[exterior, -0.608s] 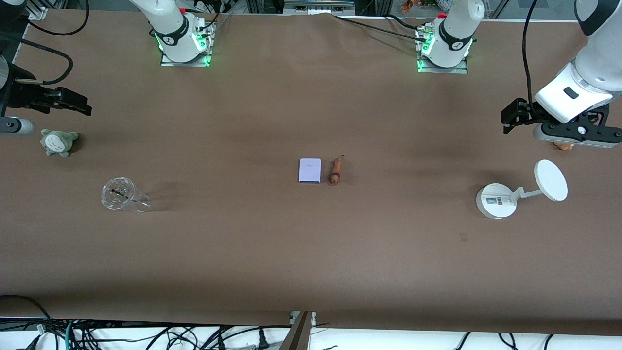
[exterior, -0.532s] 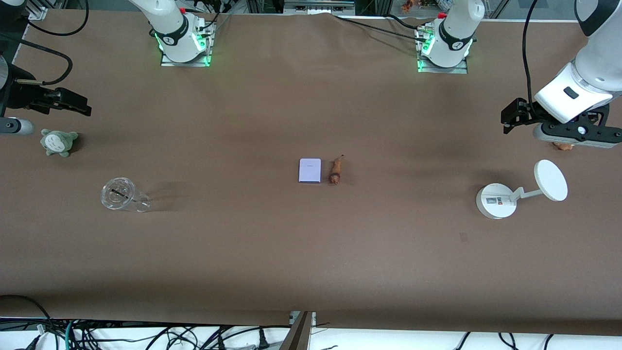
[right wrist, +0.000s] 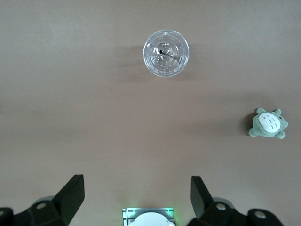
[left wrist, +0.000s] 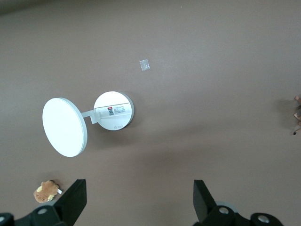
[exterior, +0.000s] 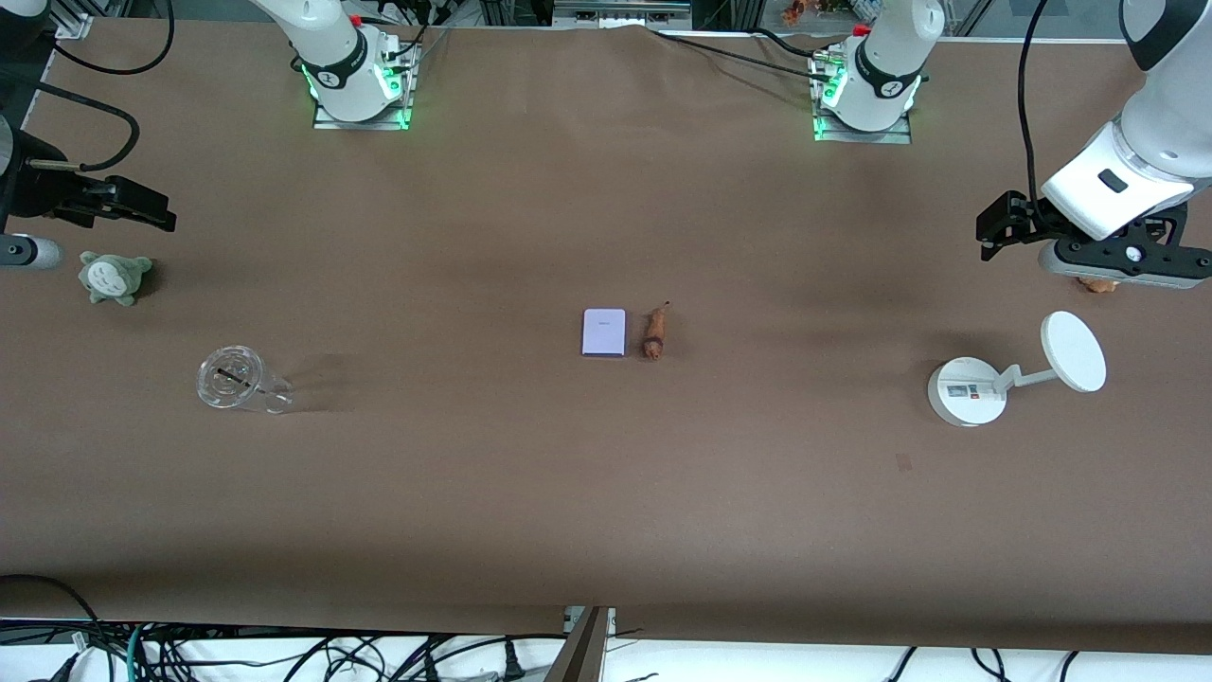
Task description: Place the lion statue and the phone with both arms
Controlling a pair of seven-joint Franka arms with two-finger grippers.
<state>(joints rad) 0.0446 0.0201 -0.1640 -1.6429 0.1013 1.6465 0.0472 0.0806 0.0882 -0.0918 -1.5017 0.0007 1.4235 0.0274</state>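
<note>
The phone (exterior: 604,332), a flat pale lavender rectangle, lies at the middle of the table. The lion statue (exterior: 654,333), tiny and reddish-brown, lies right beside it on the side toward the left arm's end. My left gripper (exterior: 992,233) hangs open and empty over the left arm's end of the table, with bare table between its fingers in the left wrist view (left wrist: 139,202). My right gripper (exterior: 163,214) hangs open and empty over the right arm's end; the right wrist view (right wrist: 136,195) shows only table and the arm's base between its fingers. Both are well away from the phone and the statue.
A white round-based stand with a disc (exterior: 968,392) stands under the left gripper's area and shows in the left wrist view (left wrist: 113,110). A tan plush (left wrist: 45,190) lies by it. A clear cup (exterior: 230,378) and a grey-green plush (exterior: 114,277) sit at the right arm's end.
My right gripper has shifted very slightly. The left arm, the phone and the lion statue have not moved.
</note>
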